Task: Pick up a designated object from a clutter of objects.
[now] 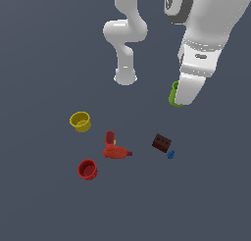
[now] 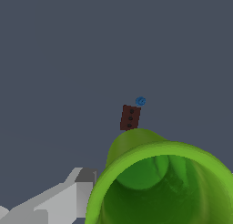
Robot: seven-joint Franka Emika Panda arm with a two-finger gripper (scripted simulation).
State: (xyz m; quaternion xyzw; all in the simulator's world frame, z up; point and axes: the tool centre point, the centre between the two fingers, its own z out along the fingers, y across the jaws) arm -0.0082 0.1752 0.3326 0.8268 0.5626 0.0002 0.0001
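Observation:
The designated object, a lime-green cup (image 1: 173, 94), hangs above the floor at the exterior view's right, mostly hidden behind my gripper (image 1: 182, 94), which is shut on it. In the wrist view the green cup (image 2: 159, 186) fills the lower part of the picture, its darker inside facing the camera, with one grey finger (image 2: 68, 196) against its side. The rest of the clutter lies below on the floor: a yellow cup (image 1: 80, 121), a red cup (image 1: 87, 169), a red drill-shaped toy (image 1: 114, 148), a dark brown box (image 1: 161, 143) and a tiny blue piece (image 1: 170, 155).
The arm's white base (image 1: 125, 77) stands at the back. In the wrist view the brown box (image 2: 129, 117) and blue piece (image 2: 140, 101) lie beyond the cup on the dark grey floor (image 2: 54, 59).

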